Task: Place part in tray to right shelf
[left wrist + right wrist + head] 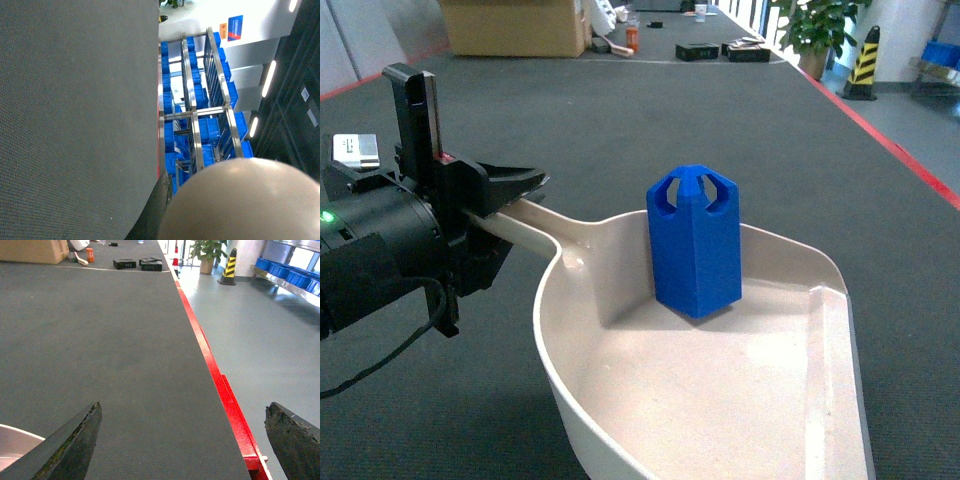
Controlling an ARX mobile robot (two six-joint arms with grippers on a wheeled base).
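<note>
Head view: the blue part (694, 240) stands upright inside the cream tray (720, 400), near its rounded back wall, on the dark worktop (620, 120). At left, the left tool (505, 195) is clamped on the tray's long handle. The loading step looks nearly finished; the right tool has yet to close and open again before the carry to the right shelf, and that shelf is partly in this view.

Left wrist view: the tray's pale curved back (240, 200) fills the near corner; beyond the worktop edge stand steel racks holding blue crates (200, 130).

Right wrist view: the right tool (182, 440) hangs empty, fingers wide apart, over the worktop near its red edge (220, 385). Any lift should stay level, or the tall part may topple.
</note>
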